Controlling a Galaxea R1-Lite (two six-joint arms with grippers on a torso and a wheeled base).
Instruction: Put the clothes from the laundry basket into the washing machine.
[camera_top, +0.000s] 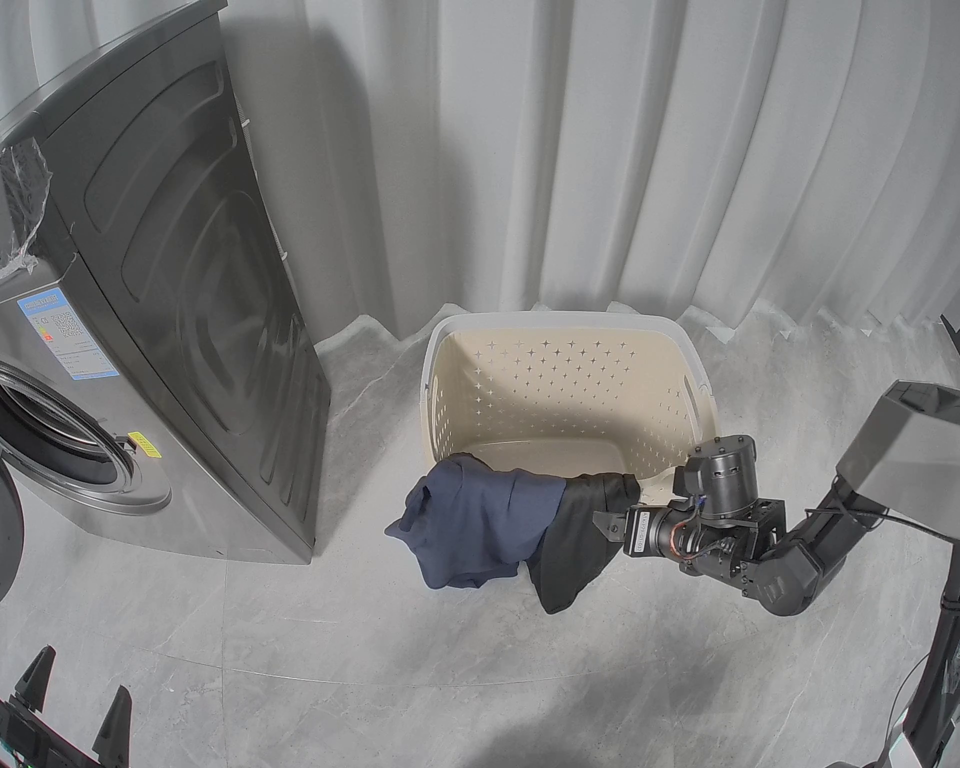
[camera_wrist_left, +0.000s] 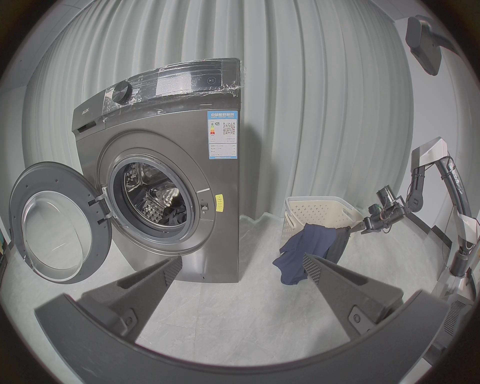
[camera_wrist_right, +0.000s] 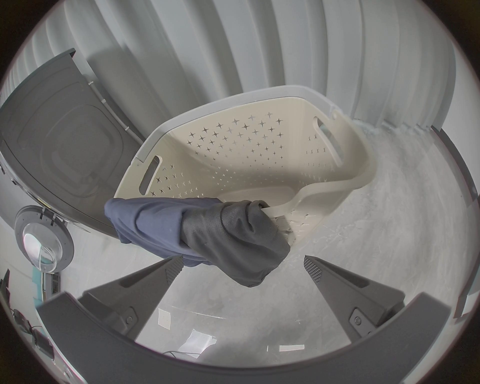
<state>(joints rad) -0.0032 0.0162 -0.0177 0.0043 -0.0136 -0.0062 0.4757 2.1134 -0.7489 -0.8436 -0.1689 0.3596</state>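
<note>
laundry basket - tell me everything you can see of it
The laundry basket looks like plastic, cream inside with a pale grey rim, star-shaped holes in its walls and a handle slot at each end. It sits on the grey floor against the white curtain, beside the washing machine, and seems tipped forward. A navy garment and a dark grey garment hang out over its near rim. The open right claw is at the dark one.
</note>
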